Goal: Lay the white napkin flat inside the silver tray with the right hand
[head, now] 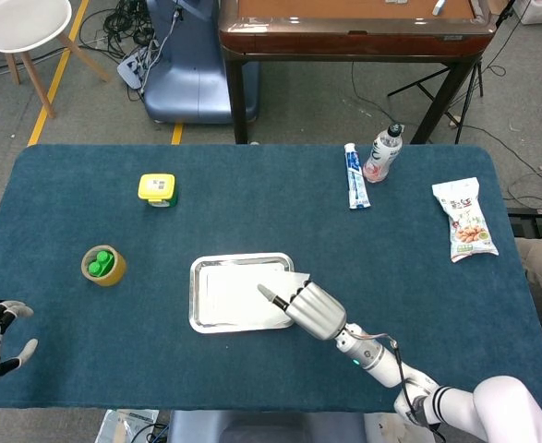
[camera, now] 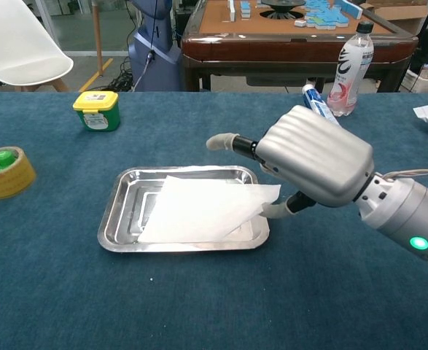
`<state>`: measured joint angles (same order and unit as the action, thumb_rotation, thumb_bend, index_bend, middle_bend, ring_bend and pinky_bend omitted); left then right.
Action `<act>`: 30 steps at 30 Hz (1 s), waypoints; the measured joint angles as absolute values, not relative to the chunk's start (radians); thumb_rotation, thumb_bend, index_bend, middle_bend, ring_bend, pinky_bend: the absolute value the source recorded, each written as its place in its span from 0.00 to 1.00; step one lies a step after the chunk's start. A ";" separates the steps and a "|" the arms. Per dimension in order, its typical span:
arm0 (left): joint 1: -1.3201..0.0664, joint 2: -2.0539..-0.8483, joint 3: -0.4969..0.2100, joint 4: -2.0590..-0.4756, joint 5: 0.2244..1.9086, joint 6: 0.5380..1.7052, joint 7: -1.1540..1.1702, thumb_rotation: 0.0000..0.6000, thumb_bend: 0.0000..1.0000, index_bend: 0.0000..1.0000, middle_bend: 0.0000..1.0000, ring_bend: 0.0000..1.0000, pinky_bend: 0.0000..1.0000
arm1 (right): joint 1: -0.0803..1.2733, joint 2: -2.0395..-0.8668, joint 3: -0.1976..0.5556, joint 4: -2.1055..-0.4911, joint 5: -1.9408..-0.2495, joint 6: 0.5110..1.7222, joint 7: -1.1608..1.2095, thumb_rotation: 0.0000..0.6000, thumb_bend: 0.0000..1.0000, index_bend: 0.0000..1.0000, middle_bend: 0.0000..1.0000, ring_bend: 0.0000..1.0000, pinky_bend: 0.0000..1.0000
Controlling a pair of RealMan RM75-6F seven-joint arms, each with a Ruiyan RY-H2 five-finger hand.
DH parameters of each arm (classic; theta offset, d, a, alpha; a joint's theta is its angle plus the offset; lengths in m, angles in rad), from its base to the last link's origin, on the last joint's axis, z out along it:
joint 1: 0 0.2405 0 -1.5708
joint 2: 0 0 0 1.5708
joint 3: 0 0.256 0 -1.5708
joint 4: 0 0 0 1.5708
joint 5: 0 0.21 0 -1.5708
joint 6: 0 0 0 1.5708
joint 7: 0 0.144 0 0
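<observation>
hovering at the silver tray right end, right hand spread, gripping nothing; white napkin corner overhangs toward it.

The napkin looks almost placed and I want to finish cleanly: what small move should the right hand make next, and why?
Probably nudge the white napkin leftward and press it down. Its right corner overhangs the silver tray rim and sits raised, so it is not yet flat inside. The right hand hovers by that corner with fingers spread.
</observation>
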<state>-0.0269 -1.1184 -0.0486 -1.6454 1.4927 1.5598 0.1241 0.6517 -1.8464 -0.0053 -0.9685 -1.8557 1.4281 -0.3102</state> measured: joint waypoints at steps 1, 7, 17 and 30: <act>-0.027 -1.118 -0.049 -1.646 1.493 1.560 0.123 1.00 0.23 0.40 0.35 0.23 0.48 | 0.652 -1.843 -0.007 -0.973 -1.855 1.425 -0.310 1.00 0.00 0.20 1.00 0.98 1.00; -0.028 -1.116 -0.047 -1.648 1.494 1.557 0.120 1.00 0.23 0.40 0.35 0.23 0.48 | 0.646 -1.794 -0.017 -1.034 -1.848 1.405 -0.319 1.00 0.00 0.20 1.00 0.92 1.00; -0.035 -1.116 -0.039 -1.654 1.505 1.542 0.120 1.00 0.23 0.40 0.35 0.23 0.48 | 0.644 -1.717 -0.009 -1.150 -1.855 1.414 -0.332 1.00 0.00 0.18 1.00 0.85 1.00; -0.056 -1.096 -0.014 -1.656 1.558 1.511 0.082 1.00 0.23 0.40 0.35 0.23 0.48 | 0.659 -1.573 -0.002 -1.337 -1.823 1.293 -0.415 1.00 0.00 0.18 0.99 0.85 1.00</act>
<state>-0.0562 -1.0957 -0.0144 -1.6561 1.5583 1.5109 0.0819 0.6587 -1.5730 -0.0023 -1.3374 -1.8229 1.2930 -0.4152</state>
